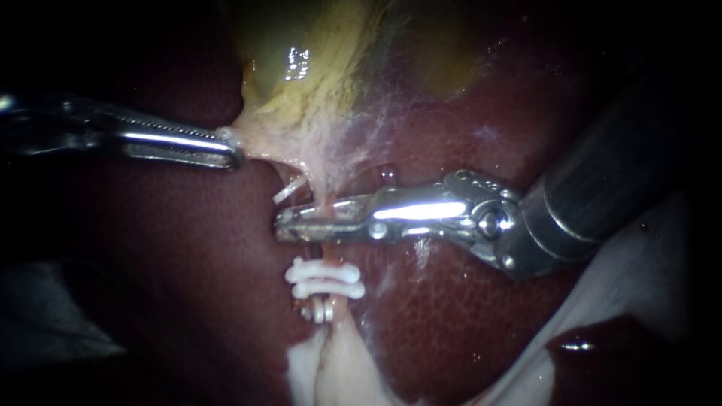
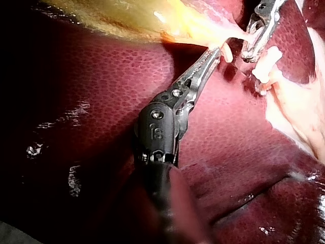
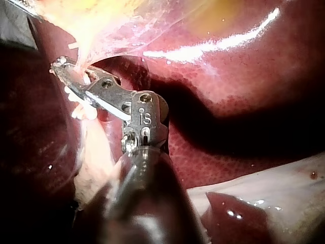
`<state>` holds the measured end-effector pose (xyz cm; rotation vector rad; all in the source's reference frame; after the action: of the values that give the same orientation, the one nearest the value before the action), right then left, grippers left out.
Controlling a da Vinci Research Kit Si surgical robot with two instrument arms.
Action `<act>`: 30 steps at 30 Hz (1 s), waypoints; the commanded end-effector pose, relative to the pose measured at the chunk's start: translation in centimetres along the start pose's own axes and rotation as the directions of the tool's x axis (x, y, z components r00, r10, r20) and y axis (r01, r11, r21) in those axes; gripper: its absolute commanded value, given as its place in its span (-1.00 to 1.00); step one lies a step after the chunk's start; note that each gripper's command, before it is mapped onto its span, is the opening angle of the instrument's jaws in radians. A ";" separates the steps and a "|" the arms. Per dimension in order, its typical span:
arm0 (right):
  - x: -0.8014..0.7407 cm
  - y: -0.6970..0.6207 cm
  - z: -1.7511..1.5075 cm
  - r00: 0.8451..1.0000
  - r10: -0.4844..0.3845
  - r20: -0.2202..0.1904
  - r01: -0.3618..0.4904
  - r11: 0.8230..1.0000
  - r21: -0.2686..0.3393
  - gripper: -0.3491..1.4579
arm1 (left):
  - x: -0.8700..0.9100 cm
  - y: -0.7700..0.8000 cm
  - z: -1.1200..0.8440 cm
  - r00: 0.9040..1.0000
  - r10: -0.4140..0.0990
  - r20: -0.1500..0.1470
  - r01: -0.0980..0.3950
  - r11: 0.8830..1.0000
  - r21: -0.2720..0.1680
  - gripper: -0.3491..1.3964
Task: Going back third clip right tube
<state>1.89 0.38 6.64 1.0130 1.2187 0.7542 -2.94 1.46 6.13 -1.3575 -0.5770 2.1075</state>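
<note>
Tube: soft, thin, slick, easily torn; white clips at 6 o'clock of right instrument.
Right jaws narrowly parted astride it. Left instrument jaws clamp gallbladder neck at 10 o'clock, probably the safest hold.

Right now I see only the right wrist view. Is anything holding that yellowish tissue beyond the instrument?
Observer: Yes. In the endoscope view the left instrument grips the gallbladder at its lower edge.
Operator: And the white bits beside my instrument's tip?
Observer: Clips. The endoscope view shows two white clips side by side across the tube.
Operator: Where is my instrument against them?
Observer: The right instrument crosses the tube between those clips and the gallbladder.
</note>
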 end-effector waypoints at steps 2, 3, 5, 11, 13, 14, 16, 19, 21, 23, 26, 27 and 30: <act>-0.03 0.05 0.04 0.999 -0.053 -0.008 0.053 0.998 -0.018 -0.53 | 0.00 0.00 0.00 1.000 0.000 0.000 0.000 1.000 0.000 -1.00; -0.05 0.10 0.06 0.998 -0.067 -0.006 0.067 0.997 -0.031 -0.29 | 0.00 0.00 0.00 1.000 0.000 0.000 0.000 1.000 0.000 -1.00; -0.09 0.18 0.07 0.998 -0.070 -0.002 0.069 0.996 -0.057 -0.16 | 0.00 0.00 0.00 1.000 0.000 0.000 0.000 1.000 0.000 -1.00; -0.20 0.46 -0.05 0.997 -0.073 0.023 0.076 0.987 -0.145 -0.07 | 0.00 0.00 -0.01 1.000 0.000 0.000 0.000 1.000 -0.001 -1.00; -0.22 0.49 -0.14 0.996 -0.085 0.028 0.088 0.985 -0.146 -0.07 | 0.00 0.00 -0.01 1.000 0.000 0.000 0.000 1.000 -0.001 -1.00; -0.22 0.48 -0.17 0.994 -0.102 0.032 0.105 0.984 -0.144 -0.07 | 0.00 0.00 -0.02 1.000 0.000 0.000 0.000 1.000 -0.001 -1.00; -0.23 0.42 -0.25 0.988 -0.147 0.044 0.151 0.978 -0.140 -0.07 | 0.00 0.00 -0.02 1.000 0.000 0.000 0.000 1.000 -0.001 -1.00; -0.21 0.21 -0.40 0.966 -0.249 0.075 0.257 0.958 -0.125 -0.07 | 0.00 0.00 -0.02 1.000 0.000 0.000 0.000 1.000 -0.002 -1.00; -0.18 0.03 -0.52 0.939 -0.326 0.109 0.338 0.933 -0.122 -0.07 | 0.00 0.00 -0.02 1.000 0.000 0.000 0.000 1.000 -0.002 -1.00; -0.14 -0.20 -0.67 0.888 -0.430 0.164 0.451 0.884 -0.126 -0.06 | 0.00 0.00 -0.02 1.000 0.000 0.000 0.000 1.000 -0.002 -1.00; -0.12 -0.51 -0.92 0.810 -0.544 0.222 0.576 0.808 -0.121 -0.06 | 0.00 0.00 -0.03 1.000 0.000 0.000 0.000 1.000 -0.002 -1.00; -0.12 -0.59 -0.99 0.788 -0.571 0.231 0.605 0.787 -0.118 -0.06 | 0.00 0.00 -0.03 1.000 0.000 0.000 0.000 1.000 -0.002 -1.00; -0.12 -0.78 -1.25 0.725 -0.640 0.255 0.680 0.725 -0.114 -0.06 | 0.00 -0.01 -0.03 1.000 0.000 0.000 0.000 1.000 -0.002 -1.00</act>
<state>0.53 0.25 5.89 0.3828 1.1887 0.1755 -2.91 1.47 6.13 -1.3584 -0.5792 2.1079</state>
